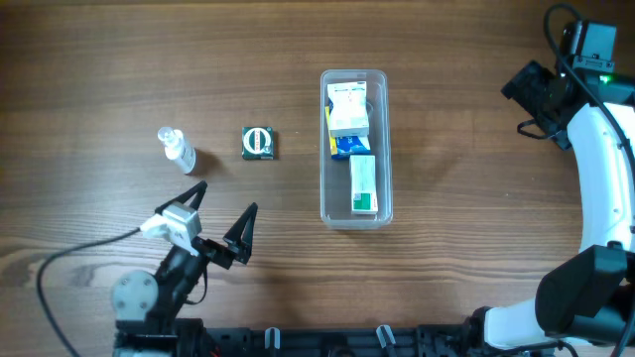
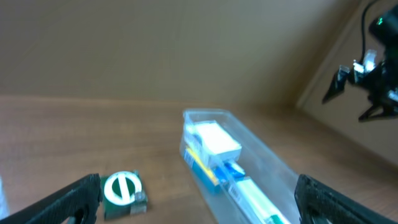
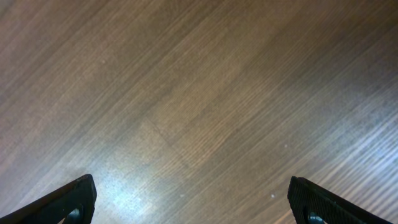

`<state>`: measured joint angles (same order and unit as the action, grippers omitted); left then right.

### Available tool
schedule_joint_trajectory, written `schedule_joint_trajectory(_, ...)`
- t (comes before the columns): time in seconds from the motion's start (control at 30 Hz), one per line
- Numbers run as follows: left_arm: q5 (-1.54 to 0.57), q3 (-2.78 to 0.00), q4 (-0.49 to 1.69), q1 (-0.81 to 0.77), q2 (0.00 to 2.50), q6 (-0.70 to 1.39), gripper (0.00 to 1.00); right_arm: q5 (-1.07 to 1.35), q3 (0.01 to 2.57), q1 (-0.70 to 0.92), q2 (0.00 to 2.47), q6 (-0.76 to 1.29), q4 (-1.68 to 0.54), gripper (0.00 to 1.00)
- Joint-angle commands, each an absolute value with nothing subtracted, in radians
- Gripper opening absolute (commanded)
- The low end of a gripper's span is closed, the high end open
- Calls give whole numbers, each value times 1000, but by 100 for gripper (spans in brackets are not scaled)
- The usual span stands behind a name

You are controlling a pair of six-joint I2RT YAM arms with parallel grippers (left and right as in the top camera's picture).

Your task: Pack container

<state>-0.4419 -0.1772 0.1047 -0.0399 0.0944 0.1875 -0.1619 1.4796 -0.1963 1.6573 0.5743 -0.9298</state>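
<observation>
The clear plastic container (image 1: 356,213) stands at the table's middle, holding a white box (image 1: 348,109), a blue and yellow box (image 1: 346,145) and a green and white box (image 1: 363,184). It also shows in the left wrist view (image 2: 267,162). A small green box with a white ring mark (image 1: 259,142) lies left of it, and shows in the left wrist view (image 2: 123,191). A small clear bottle (image 1: 178,148) lies further left. My left gripper (image 1: 220,215) is open and empty, near the front left, below the green box. My right gripper (image 1: 529,99) is open and empty at the far right, over bare wood.
The right arm's white links (image 1: 605,169) run down the right edge of the table. A black cable (image 1: 69,256) trails from the left arm at the front left.
</observation>
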Motion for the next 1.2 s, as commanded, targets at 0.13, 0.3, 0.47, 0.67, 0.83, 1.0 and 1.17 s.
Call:
schedule_joint_trajectory(0.13, -482, -1038, 774, -37, 804, -20, 100, -184, 1477, -195, 1666, 583, -927, 100)
schedule_joint_trajectory(0.3, -430, -1357, 945, -119, 1065, 20, 99, -184, 1477, -195, 1666, 583, -927, 100)
schedule_joint_trajectory(0.47, 43, -1560, 1193, -378, 1392, 215, 100, -184, 1477, -195, 1666, 583, -927, 100)
schedule_joint_trajectory(0.67, -33, -1560, 1046, -343, 1620, 277, 100, -184, 1477, -195, 1666, 583, -927, 100)
schedule_joint_trajectory(0.83, -34, -1560, 1057, -254, 1807, 271, 100, -184, 1477, -195, 1666, 583, -927, 100)
schedule_joint_trajectory(1.0, -36, -1560, 1044, -251, 1935, 343, 100, -184, 1477, -195, 1666, 582, -927, 100)
schedule_joint_trajectory(1.17, -36, -1560, 994, -250, 2040, 294, 100, -184, 1477, -195, 1666, 583, -927, 100)
